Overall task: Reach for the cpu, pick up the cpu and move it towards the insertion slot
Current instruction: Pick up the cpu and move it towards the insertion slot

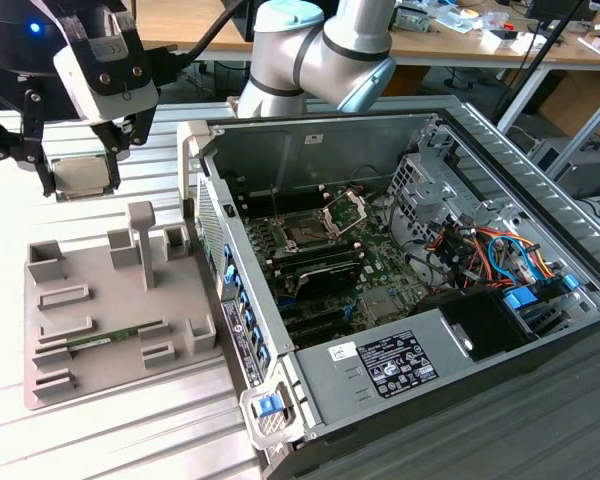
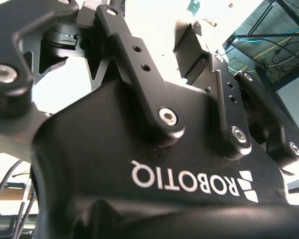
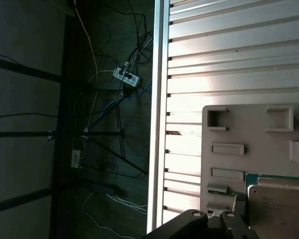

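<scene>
In the exterior view, at its upper left, my gripper hangs over the metal table beyond the grey fixture tray. Its black fingers are shut on the cpu, a flat silvery square held level between them. In the first wrist view the cpu sits above the tray and covers part of a green memory stick. The insertion slot, a dark square socket with its silver bracket raised, lies on the motherboard inside the open computer case, well off to the exterior view's right of my gripper. The second wrist view looks up along the black fingers.
The case's grey side wall rises between my gripper and the motherboard. Upright posts stand on the tray, and the green memory stick lies in it. A drive cage and coloured cables crowd the case's far end. Past the table edge the floor holds cables.
</scene>
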Robot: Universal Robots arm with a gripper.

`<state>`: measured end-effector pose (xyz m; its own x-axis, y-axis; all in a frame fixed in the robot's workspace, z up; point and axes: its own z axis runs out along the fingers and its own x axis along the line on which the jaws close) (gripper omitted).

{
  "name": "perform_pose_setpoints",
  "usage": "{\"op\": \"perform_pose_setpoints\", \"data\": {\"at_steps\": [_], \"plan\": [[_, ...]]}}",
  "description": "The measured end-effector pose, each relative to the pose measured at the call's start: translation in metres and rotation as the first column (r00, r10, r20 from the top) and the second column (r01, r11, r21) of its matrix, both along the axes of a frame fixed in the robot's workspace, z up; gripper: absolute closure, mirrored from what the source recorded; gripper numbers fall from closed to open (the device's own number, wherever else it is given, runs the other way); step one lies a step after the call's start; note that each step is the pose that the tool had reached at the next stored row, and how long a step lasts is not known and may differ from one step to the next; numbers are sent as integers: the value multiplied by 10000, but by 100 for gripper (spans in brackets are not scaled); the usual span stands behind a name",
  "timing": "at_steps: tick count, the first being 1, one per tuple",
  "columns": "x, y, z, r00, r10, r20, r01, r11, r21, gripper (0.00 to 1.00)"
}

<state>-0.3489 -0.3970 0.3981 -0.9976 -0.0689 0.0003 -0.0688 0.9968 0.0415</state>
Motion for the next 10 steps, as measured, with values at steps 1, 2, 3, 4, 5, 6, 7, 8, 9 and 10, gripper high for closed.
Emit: {"op": "perform_pose_setpoints", "data": {"at_steps": [1, 2, 3, 4, 5, 6, 7, 8, 9, 10], "plan": [[16, 0, 0, 10000, 0, 0, 0, 10000, 0, 45], [36, 0, 0, 10000, 0, 0, 0, 10000, 0, 45], [51, 0, 0, 10000, 0, 0, 0, 10000, 0, 45], [67, 0, 0, 10000, 0, 0, 0, 10000, 0, 45], [76, 0, 0, 10000, 0, 0, 0, 10000, -1, 45], [83, 0, 0, 10000, 0, 0, 0, 10000, 0, 45], [95, 0, 0, 10000, 0, 0, 0, 10000, 0, 45], [103, 0, 0, 10000, 0, 0, 0, 10000, 0, 45], [119, 0, 0, 10000, 0, 0, 0, 10000, 0, 45], [128, 0, 0, 10000, 0, 0, 0, 10000, 0, 45]]}}
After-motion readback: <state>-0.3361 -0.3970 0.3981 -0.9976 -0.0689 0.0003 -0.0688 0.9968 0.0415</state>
